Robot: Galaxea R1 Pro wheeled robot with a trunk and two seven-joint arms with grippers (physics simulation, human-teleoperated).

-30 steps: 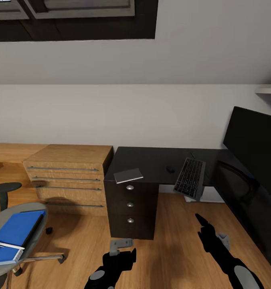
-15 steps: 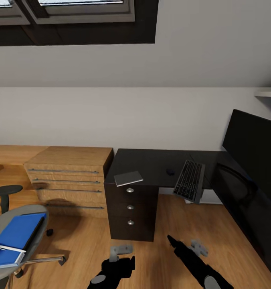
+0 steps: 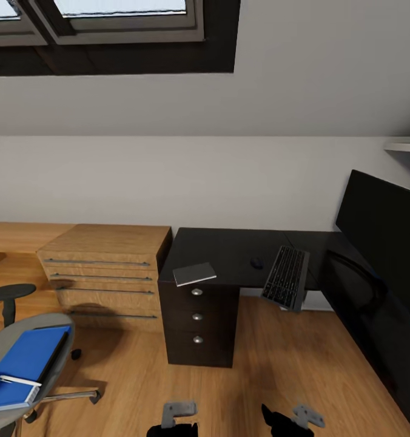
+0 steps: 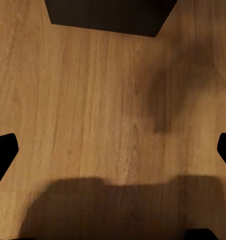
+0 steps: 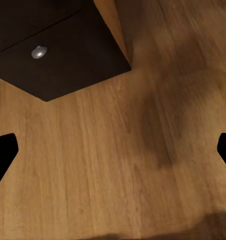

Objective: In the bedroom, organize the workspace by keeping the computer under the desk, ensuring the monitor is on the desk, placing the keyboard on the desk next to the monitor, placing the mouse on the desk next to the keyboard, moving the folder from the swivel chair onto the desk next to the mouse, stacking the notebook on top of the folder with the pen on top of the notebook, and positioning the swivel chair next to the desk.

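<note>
Black counter (image 3: 229,249) carrying notebook (image 3: 194,273), mouse (image 3: 256,263), overhanging keyboard (image 3: 285,276), monitor (image 3: 384,227) at right; blue folder (image 3: 23,358) on swivel chair (image 3: 14,340), near left; both tools spread wide over wooden floor (image 4: 102,100)

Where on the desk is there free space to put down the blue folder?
The desk is bare behind the notebook, between it and the mouse, up to the wall. It is crowded to the right: the keyboard overhangs the front edge, and the monitor fills the right wing.
</note>
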